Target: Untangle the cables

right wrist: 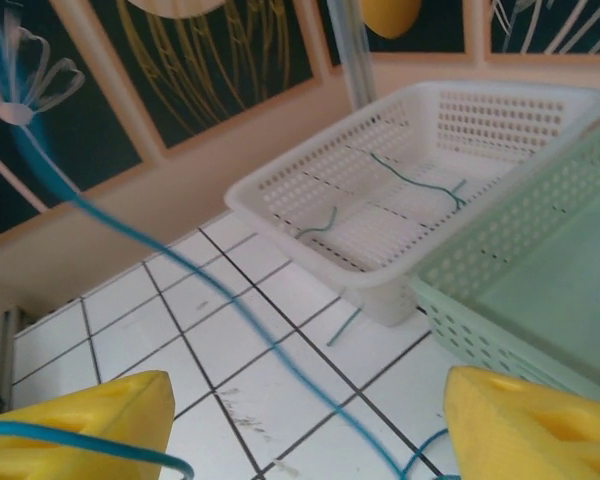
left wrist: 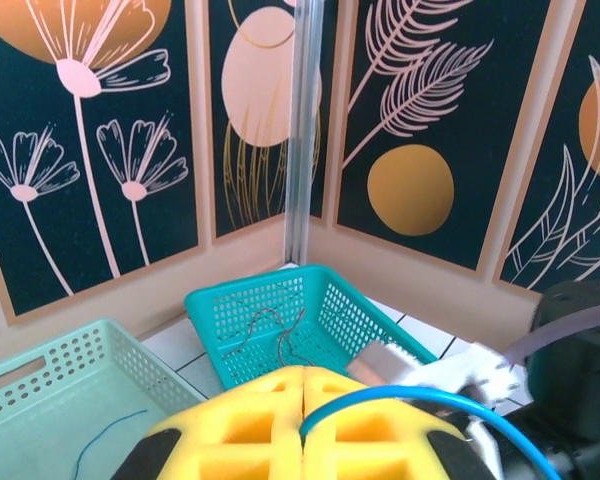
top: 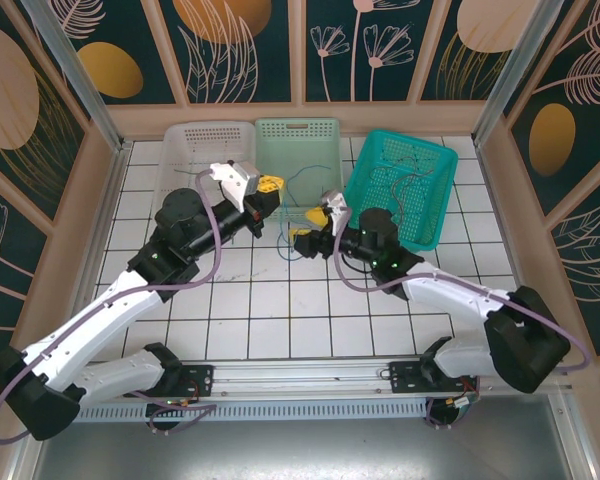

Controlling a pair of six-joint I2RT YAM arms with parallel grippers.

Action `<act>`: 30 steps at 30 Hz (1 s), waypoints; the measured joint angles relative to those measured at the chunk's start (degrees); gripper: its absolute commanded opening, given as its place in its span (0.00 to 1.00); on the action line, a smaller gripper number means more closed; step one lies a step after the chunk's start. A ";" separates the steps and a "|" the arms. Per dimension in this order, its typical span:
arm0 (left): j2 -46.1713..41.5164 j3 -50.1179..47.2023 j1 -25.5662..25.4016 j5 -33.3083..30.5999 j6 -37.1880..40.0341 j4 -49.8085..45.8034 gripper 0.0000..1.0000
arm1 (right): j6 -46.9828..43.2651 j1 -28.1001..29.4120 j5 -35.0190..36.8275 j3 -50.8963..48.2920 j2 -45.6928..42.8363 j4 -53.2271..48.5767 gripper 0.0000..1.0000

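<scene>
Keep the work over the white tiled table (top: 280,310), just short of the three perforated plastic baskets along its far edge: the clear white basket (top: 195,135) on the left, the pale green basket (top: 298,128) in the middle and the teal basket (top: 420,160) on the right. Your left hand (left wrist: 302,420) has its yellow pads pressed together on the thin blue cable (left wrist: 380,394), which arcs out to the right. Your right hand (right wrist: 300,420) stands wide apart, with that cable slanting through the gap. Close the right hand on the cable near the left one, then draw the two apart slowly and low, so that no loop tightens.

From above the cable is hair-thin and its free end cannot be traced. You cannot tell whether it is snagged on the dark wires (left wrist: 270,330) in the teal basket. The green wires (right wrist: 410,180) lie in the white basket
</scene>
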 measured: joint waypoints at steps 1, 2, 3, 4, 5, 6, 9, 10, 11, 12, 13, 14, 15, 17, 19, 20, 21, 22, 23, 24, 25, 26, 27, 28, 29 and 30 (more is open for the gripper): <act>-0.63 0.00 0.00 -0.59 0.02 0.00 0.00 | 0.28 0.09 0.94 -0.02 0.72 -0.79 0.69; -1.33 0.02 0.00 -1.09 0.04 -0.02 0.00 | 0.85 0.09 1.84 -0.33 1.16 -1.66 0.69; -1.92 0.02 0.00 -1.53 0.09 -0.04 0.00 | 1.31 0.13 2.62 -0.92 1.31 -2.25 0.70; -2.60 0.09 0.00 -2.16 0.28 -0.07 0.00 | 2.01 0.13 3.50 -1.81 1.31 -2.64 0.69; -3.17 0.28 0.00 -2.54 0.48 -0.13 0.00 | 2.91 0.13 4.35 -2.86 1.31 -3.19 0.69; -3.54 0.63 0.00 -2.97 0.63 -0.31 0.00 | 3.52 0.13 5.11 -3.50 1.31 -3.76 0.69; -4.17 1.99 0.00 -4.24 1.27 -0.92 0.00 | 5.64 0.13 6.71 -5.18 1.25 -6.01 0.67; -4.26 2.51 0.00 -4.74 1.60 -1.18 0.00 | 6.14 0.13 7.13 -5.55 1.16 -6.82 0.66; -4.31 2.99 0.00 -5.22 1.84 -1.38 0.00 | 6.69 0.11 7.30 -5.86 1.03 -7.56 0.66; -4.33 3.58 0.00 -5.62 2.14 -1.60 0.00 | 7.15 0.13 7.72 -6.21 0.68 -8.39 0.66; -4.35 4.15 0.00 -5.99 2.40 -1.90 0.00 | 7.48 0.13 8.09 -6.73 0.11 -9.16 0.66; -4.35 4.66 0.00 -6.43 2.67 -2.12 0.00 | 7.78 0.11 8.31 -7.17 -0.46 -9.60 0.66; -4.37 5.18 0.00 -6.82 2.95 -2.27 0.00 | 8.28 0.11 8.52 -7.67 -1.16 -10.08 0.65; -4.35 6.19 0.00 -7.30 3.54 -2.64 0.00 | 8.85 0.11 8.68 -8.44 -2.29 -11.15 0.65; -4.13 7.37 0.00 -7.98 4.02 -3.06 0.01 | 9.20 0.07 8.87 -9.01 -2.99 -12.33 0.65; -3.91 7.93 0.00 -8.37 4.26 -3.19 0.01 | 9.40 0.04 9.11 -9.25 -3.15 -12.90 0.65; -3.56 8.57 0.00 -8.59 4.61 -3.34 0.01 | 9.70 0.02 9.22 -9.57 -3.30 -13.38 0.64; -3.13 9.22 0.00 -8.87 4.85 -3.54 0.01 | 9.90 0.02 9.44 -9.92 -3.52 -14.08 0.63; -2.69 9.64 0.00 -9.22 5.09 -3.56 0.01 | 10.08 0.02 9.57 -10.25 -3.74 -14.71 0.61; -2.23 9.99 0.00 -9.75 5.25 -3.63 0.01 | 10.19 0.00 9.66 -10.60 -4.15 -15.41 0.59; -1.68 10.19 0.00 -10.27 5.51 -3.63 0.01 | 10.25 -0.11 9.75 -10.93 -4.68 -16.00 0.56; -1.20 10.23 0.00 -10.88 5.73 -3.65 0.02 | 10.43 -0.31 9.75 -11.10 -5.11 -16.44 0.56; -0.57 10.25 0.00 -11.58 6.16 -3.67 0.02 | 10.51 -0.59 9.75 -11.21 -5.77 -16.87 0.56; 0.13 10.27 0.00 -12.13 6.69 -3.69 0.02 | 10.62 -1.14 9.77 -11.23 -6.60 -17.16 0.56; 0.76 10.27 0.00 -12.61 7.10 -3.67 0.03 | 10.73 -1.60 9.77 -11.23 -7.26 -17.25 0.57; 1.75 10.32 0.00 -13.09 7.69 -3.67 0.03 | 10.82 -2.27 9.75 -11.23 -8.17 -17.25 0.60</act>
